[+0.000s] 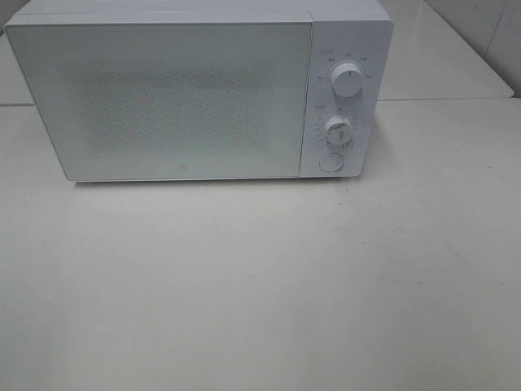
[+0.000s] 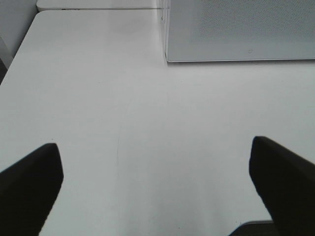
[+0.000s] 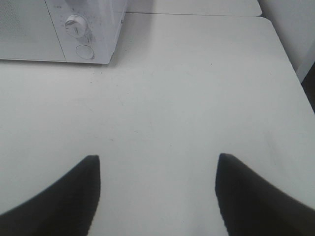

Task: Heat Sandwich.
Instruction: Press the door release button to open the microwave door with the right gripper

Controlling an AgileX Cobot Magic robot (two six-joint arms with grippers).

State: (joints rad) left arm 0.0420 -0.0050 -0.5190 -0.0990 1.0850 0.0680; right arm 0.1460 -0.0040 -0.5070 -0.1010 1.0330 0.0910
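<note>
L gripper [image 2: 157,189] & R gripper [image 3: 157,194] both gaping, empty. Microwave [image 1: 163,98] at 12 o'clock, door shut; no sandwich in view. Prob next: you set lower knob [image 1: 336,129], 1 o'clock.

Nothing legible anywhere. On the microwave [image 1: 163,98] control panel [image 1: 346,155], faint grey markings ringed around the upper knob [image 1: 348,81] and lower knob [image 1: 336,129], too small to read. Low on the microwave door [image 1: 122,49], a tiny mark [image 1: 181,171], equally unreadable.
</note>
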